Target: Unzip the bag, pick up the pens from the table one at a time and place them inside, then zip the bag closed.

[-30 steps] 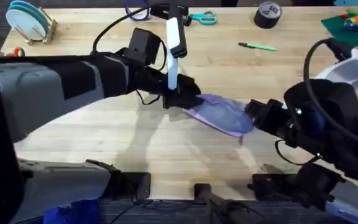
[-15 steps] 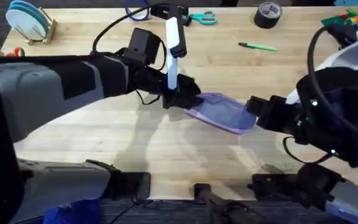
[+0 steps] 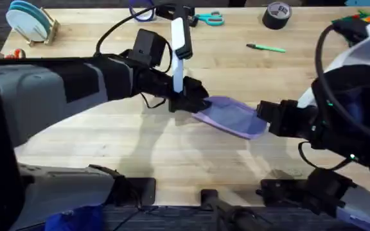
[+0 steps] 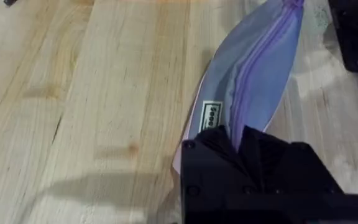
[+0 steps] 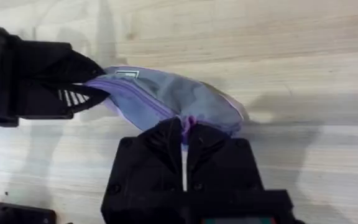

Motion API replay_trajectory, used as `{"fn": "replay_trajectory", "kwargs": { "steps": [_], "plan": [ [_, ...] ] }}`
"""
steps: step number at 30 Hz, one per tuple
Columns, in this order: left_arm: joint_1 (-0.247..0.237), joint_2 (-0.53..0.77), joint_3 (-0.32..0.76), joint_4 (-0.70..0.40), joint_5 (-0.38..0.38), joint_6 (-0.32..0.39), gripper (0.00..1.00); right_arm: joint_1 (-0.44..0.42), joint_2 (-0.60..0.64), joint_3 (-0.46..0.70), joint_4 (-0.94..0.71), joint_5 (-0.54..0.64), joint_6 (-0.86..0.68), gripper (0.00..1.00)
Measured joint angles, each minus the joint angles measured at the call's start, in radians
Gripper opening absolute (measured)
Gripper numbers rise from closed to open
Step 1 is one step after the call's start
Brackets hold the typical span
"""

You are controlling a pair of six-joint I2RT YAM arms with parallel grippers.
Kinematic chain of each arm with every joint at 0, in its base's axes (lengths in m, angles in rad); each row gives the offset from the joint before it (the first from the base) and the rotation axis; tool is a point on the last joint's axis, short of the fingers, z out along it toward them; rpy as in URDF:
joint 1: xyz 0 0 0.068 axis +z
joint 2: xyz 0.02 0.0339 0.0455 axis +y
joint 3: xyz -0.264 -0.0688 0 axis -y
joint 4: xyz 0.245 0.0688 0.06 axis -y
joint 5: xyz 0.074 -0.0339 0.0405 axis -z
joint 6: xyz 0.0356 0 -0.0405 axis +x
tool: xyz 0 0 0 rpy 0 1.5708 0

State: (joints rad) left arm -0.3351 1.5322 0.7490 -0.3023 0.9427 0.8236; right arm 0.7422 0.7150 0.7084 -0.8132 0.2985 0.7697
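Overhead, the bag (image 3: 231,117) is held stretched above the table (image 3: 108,141) between both arms. Left wrist: the left end effector (image 4: 240,140) pinches its labelled end. Right wrist: the right end effector (image 5: 184,134) is closed on the zipper's far end, so the zipper runs between them.

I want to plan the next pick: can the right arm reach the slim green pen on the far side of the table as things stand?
Probably not yet. The right end effector is shut on the soft lavender fabric pouch, so it must release first. The slim green pen lies apart on the light wooden table, with nothing around it.
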Motion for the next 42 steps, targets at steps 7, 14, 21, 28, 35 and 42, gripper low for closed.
{"fn": "replay_trajectory", "kwargs": {
  "steps": [7, 14, 21, 28, 35, 42],
  "plan": [
    [-0.004, 0.0, 0.0, 0.0, -0.001, 0.0, 0.043, -0.001, 0.101, 0.023, 0.002, 0.011, -0.012, 0.031],
    [-0.005, 0.0, 0.0, 0.0, -0.003, 0.0, 0.043, -0.002, 0.213, 0.031, 0.068, 0.01, -0.016, 0.031],
    [-0.003, 0.0, 0.0, 0.0, -0.012, 0.0, 0.043, -0.006, 0.28, 0.031, 0.141, -0.008, -0.019, 0.031],
    [-0.001, 0.0, 0.0, 0.0, -0.02, 0.0, 0.043, -0.007, 0.302, 0.031, 0.202, -0.019, -0.02, 0.031],
    [0.0, 0.0, 0.0, 0.0, -0.022, 0.0, 0.043, -0.008, 0.302, 0.031, 0.215, -0.028, -0.019, 0.031],
    [0.0, 0.0, 0.0, 0.0, -0.024, 0.0, 0.043, -0.022, 0.302, 0.031, 0.252, -0.031, -0.02, 0.032]
  ]
}}
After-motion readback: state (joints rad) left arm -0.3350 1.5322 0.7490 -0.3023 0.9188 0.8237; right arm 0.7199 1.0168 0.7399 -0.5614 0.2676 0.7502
